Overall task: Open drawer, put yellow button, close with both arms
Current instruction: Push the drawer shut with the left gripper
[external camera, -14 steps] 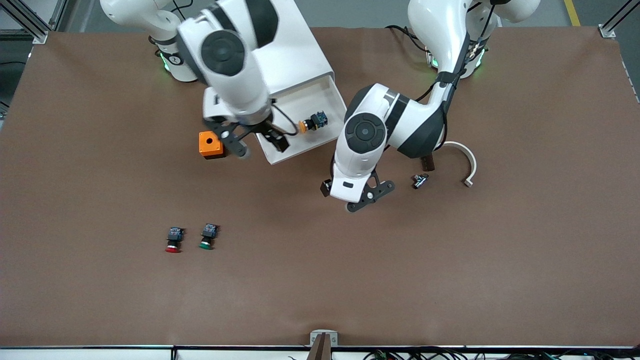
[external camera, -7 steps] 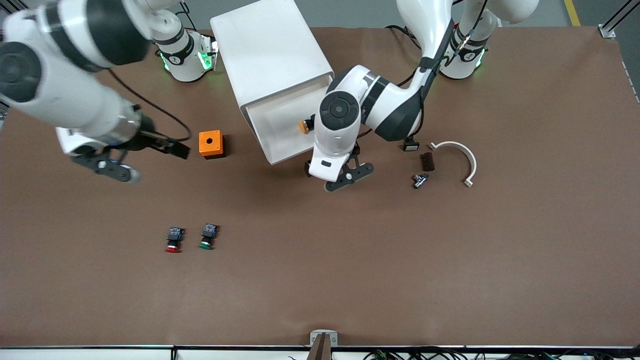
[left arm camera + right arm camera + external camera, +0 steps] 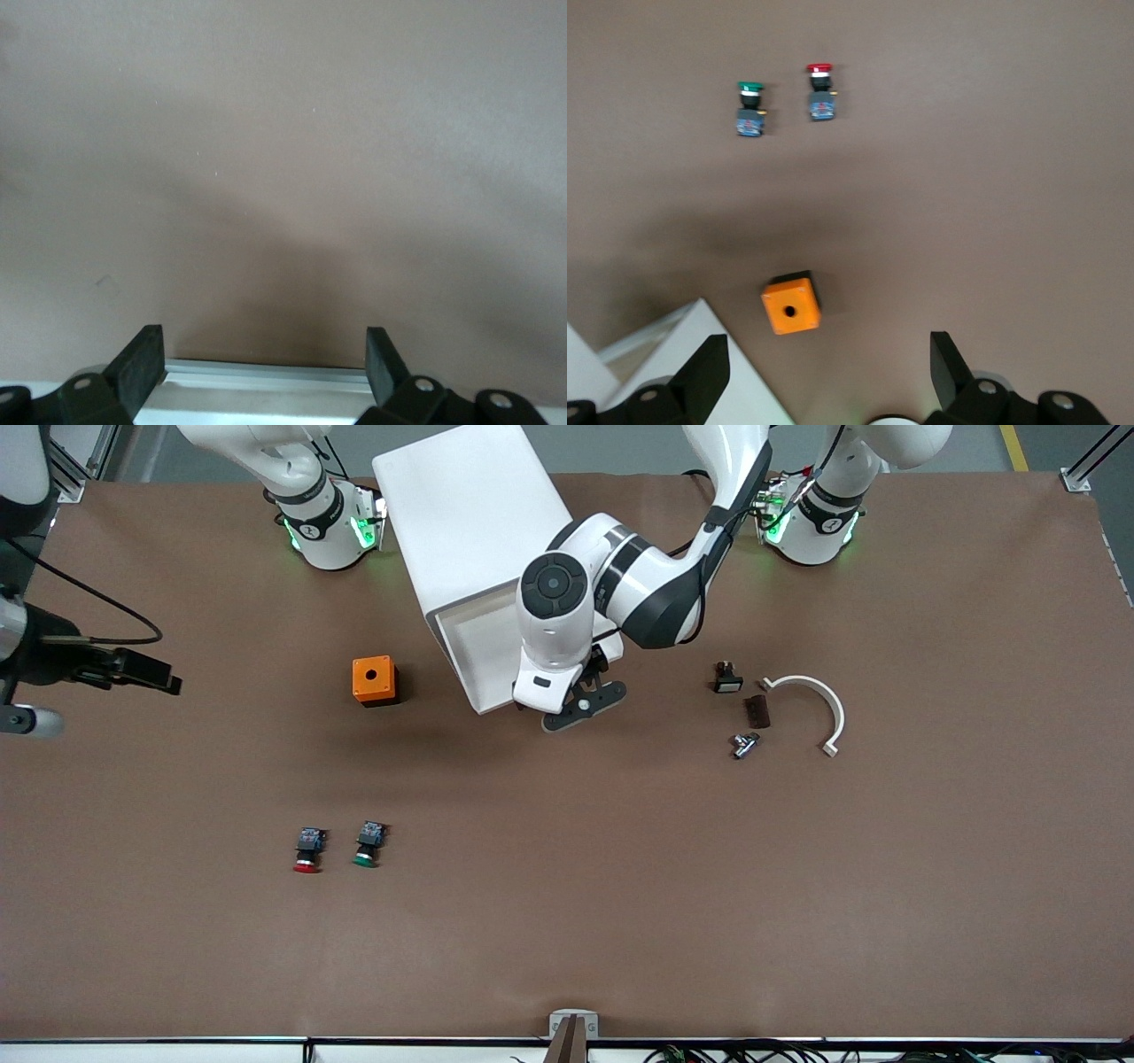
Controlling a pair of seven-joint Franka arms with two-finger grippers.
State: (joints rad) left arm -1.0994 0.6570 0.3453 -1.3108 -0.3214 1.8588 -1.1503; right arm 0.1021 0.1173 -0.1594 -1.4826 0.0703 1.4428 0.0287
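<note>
From the front, the left pincer (image 3: pixel 580 701) hangs at the front lip of the drawer (image 3: pixel 478 651), the top tray standing pulled out of its white cabinet (image 3: pixel 461 505). The arm's wrist covers most of the tray, so the yellow button cannot be seen here; it is judged to lie inside. The right pincer (image 3: pixel 89 691) sits high at the right arm's end of the desk (image 3: pixel 620 921), well apart from the cabinet. An orange box (image 3: pixel 373 680) lies beside the drawer; a red button (image 3: pixel 306 849) and green button (image 3: pixel 367 844) lie nearer the camera.

The left wrist view shows fingers (image 3: pixel 142 365) spread wide, empty, straddling the drawer's lip. To close cleanly, the push should likely run square along the slide, with the cabinet steadied.

The right wrist view shows that pincer wide and empty too, high over the orange box and cabinet corner.
</note>
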